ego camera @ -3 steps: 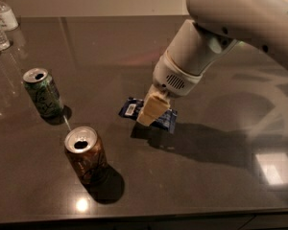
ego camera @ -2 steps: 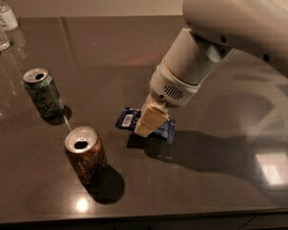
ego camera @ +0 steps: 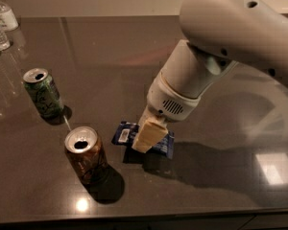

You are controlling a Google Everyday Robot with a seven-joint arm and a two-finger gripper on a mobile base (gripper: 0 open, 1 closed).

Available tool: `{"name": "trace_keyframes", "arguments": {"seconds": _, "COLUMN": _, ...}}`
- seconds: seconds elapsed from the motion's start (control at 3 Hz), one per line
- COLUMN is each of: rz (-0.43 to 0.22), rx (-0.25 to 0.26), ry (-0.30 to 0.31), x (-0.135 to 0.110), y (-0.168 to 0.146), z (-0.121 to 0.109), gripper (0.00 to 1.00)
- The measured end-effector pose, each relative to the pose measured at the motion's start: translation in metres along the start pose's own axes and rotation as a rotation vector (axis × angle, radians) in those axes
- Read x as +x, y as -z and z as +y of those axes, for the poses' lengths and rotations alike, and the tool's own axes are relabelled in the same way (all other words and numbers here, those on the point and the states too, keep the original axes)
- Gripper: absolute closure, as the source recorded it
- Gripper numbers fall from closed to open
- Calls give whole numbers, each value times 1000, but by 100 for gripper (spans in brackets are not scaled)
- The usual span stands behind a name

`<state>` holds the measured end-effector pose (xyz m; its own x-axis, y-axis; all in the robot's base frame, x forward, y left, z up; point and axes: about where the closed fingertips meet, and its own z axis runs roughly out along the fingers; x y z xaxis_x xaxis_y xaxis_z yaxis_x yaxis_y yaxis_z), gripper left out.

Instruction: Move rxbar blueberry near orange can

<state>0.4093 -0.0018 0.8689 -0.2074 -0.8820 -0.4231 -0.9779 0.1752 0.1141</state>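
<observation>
Camera view: big white robot arm (ego camera: 230, 28) sets its cream-tipped gripper (ego camera: 146, 137) on the bar's middle, holding it. Brownish-orange aluminium can (ego camera: 85, 156) stands near, at eight o'clock from the flat dark-blue rxbar blueberry wrapper (ego camera: 122, 132), whose long axis runs roughly nine-to-three.

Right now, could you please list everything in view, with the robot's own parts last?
rxbar blueberry: one, dark blue with white patches, held just above the table, partly behind the pincer.
orange can: one, brownish-orange, upright, front-left of the bar, apart from it.
green can: one, green, upright, left, behind the orange can.
water bottles: at least two, clear, far left corner.
table: one, dark, glossy.
arm: one, white, reaching in from the right.
pincer: one, beige, closed on the bar.
</observation>
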Motion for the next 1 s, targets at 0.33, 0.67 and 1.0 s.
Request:
{"name": "trace_keyframes", "arguments": {"seconds": 0.33, "rz": 5, "rx": -35, "ry": 6, "x": 2, "y": -3, "z": 17, "gripper": 100}}
{"name": "trace_keyframes", "arguments": {"seconds": 0.67, "rz": 6, "rx": -55, "ry": 14, "x": 3, "y": -7, "z": 30, "gripper": 82}}
{"name": "trace_keyframes", "arguments": {"seconds": 1.0, "rz": -2, "rx": -74, "ry": 8, "x": 4, "y": -11, "z": 35, "gripper": 58}}
